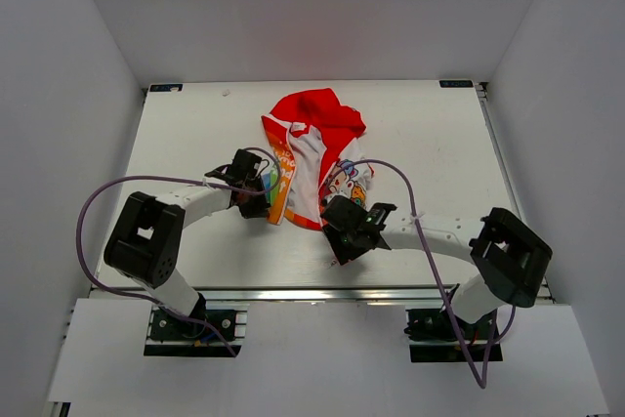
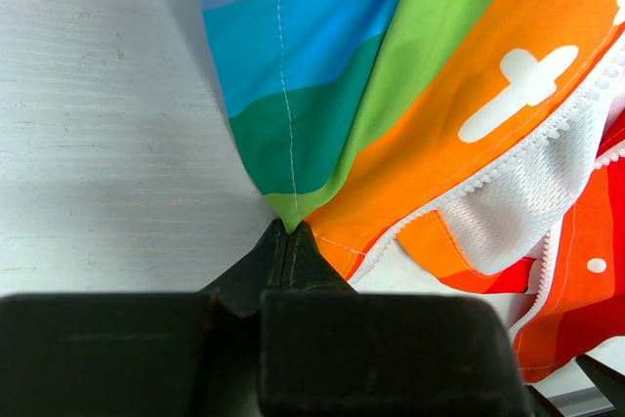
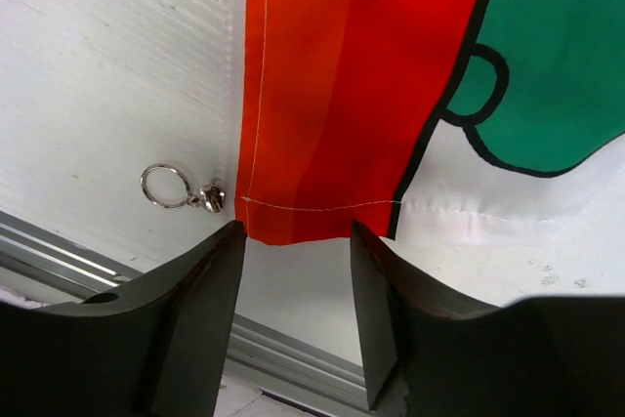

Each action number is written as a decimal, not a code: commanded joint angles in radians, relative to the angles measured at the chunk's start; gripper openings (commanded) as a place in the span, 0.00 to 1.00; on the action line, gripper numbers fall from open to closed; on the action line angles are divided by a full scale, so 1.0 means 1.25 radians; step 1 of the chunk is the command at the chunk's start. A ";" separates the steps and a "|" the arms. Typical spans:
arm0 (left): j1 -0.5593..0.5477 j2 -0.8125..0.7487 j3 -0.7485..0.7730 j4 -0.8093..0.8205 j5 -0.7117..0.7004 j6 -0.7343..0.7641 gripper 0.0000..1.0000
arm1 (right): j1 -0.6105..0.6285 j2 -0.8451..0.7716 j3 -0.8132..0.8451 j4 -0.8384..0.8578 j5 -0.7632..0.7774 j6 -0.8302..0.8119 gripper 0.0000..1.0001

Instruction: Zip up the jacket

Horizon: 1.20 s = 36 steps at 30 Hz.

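On the table (image 1: 186,134) the jacket (image 1: 314,148) lay crumpled at the middle, hood farthest from the arms. The left gripper (image 2: 287,233) had its fingers pinched together on the striped hem's corner, probably to hold the cloth taut. The right gripper (image 3: 297,233) stood with fingers apart astride the red hem edge, gripping nothing. Its wrist view showed the ring pull (image 3: 181,188) just beside that edge; overhead, it showed by the gripper's tip.
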 commanded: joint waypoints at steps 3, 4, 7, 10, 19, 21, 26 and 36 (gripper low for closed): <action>-0.001 -0.036 0.002 -0.018 -0.015 0.009 0.00 | -0.001 0.038 -0.006 0.026 -0.022 0.003 0.51; -0.001 -0.036 0.000 -0.018 -0.015 0.010 0.00 | -0.001 0.042 -0.006 0.031 -0.029 -0.001 0.52; -0.001 -0.034 0.000 -0.021 -0.014 0.011 0.00 | -0.001 0.044 -0.005 0.031 -0.046 -0.005 0.54; -0.001 -0.034 -0.001 -0.018 -0.014 0.011 0.00 | -0.001 0.018 -0.007 0.028 -0.043 -0.008 0.57; -0.001 -0.036 0.002 -0.018 -0.015 0.011 0.00 | -0.001 0.011 0.005 0.029 -0.015 -0.004 0.59; -0.001 -0.039 0.000 -0.019 -0.015 0.012 0.00 | -0.001 0.022 0.004 0.032 -0.007 0.001 0.58; -0.001 -0.048 -0.003 -0.023 -0.015 0.014 0.00 | -0.001 0.056 -0.014 0.061 -0.013 0.007 0.58; -0.001 -0.058 0.002 -0.034 -0.015 0.019 0.00 | -0.001 0.113 -0.028 0.065 -0.011 0.035 0.23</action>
